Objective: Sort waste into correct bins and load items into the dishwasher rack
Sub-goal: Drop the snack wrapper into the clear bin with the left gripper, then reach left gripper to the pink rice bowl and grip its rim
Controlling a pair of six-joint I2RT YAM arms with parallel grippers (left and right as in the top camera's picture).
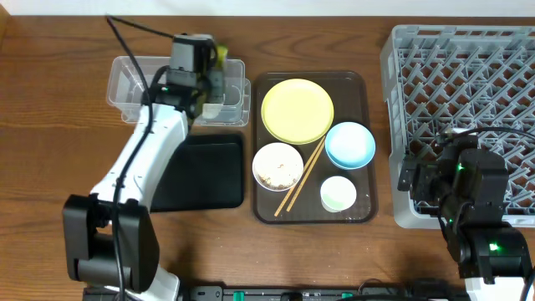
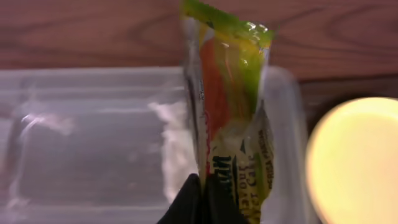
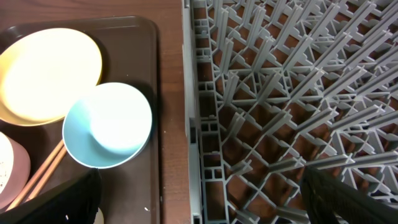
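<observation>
Left jaws are clenching the wrapper point(image 2: 230, 124) by one end, holding it above the tub point(image 2: 93, 143), near its rim; I'm fearing it fluttering outside on release. Right jaws are hanging spread, well apart from the tub.

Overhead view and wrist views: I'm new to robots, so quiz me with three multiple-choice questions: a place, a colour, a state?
1. Where is the wrapper? A. in the rack B. in the left hand, over the clear tub C. nowhere in view
2. The plate is: A. yellow B. red C. black
3. The right hand is: A. open, empty B. shut on the blue bowl C. shut on chopsticks
Answers: B, pinched above the tub in the left wrist view; A, plainly yellow overhead; A, jaws wide apart, nothing between.
</observation>
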